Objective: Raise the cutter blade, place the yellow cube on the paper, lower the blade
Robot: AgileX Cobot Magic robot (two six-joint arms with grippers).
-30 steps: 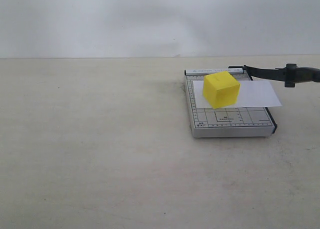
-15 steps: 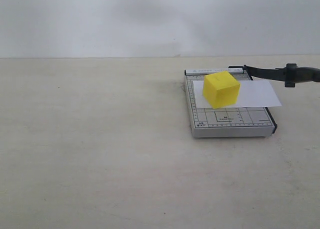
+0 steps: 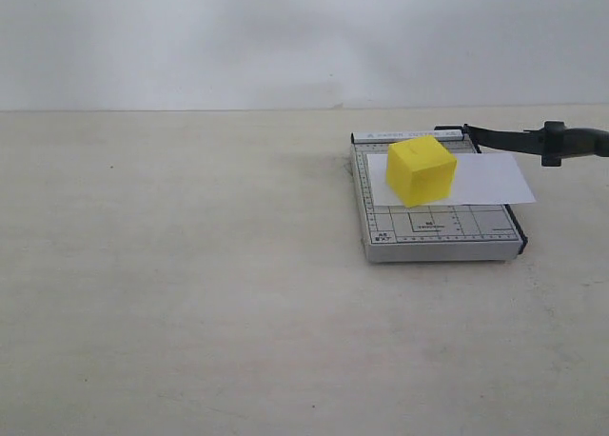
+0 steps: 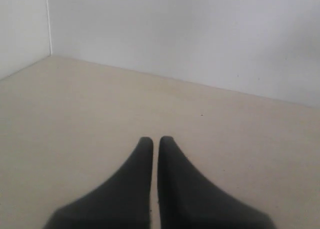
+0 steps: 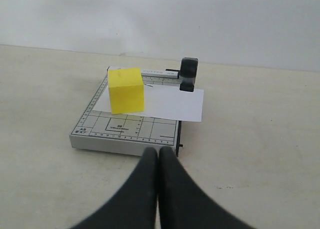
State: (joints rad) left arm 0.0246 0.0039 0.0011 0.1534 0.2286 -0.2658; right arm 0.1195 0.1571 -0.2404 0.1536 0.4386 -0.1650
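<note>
Yellow against white, the cube sits in the exterior view on the left part of the paper. The paper lies across the grey cutter base and overhangs its right edge. The cutter blade stands lifted off the base, its thick handle end reaching out to the right, and neither gripper shows in this view. Raising and placing look done, so lowering the blade appears to be what is left. The risk lies there: a blade that drops fast could jolt the base and shift the paper or the cube, and a push on the rounded handle could slip off it. In the left wrist view the left gripper hangs over bare table with its fingers drawn almost together, a thin slit between them and nothing held. None of the task's things appear there, so that arm seems well apart from the cutter. In the right wrist view the right gripper has its fingers pressed together and empty, just short of the base's front edge. The cube lies beyond the fingertips and off to one side, and the blade's handle farther beyond, above the paper's far edge — untouched.
</note>
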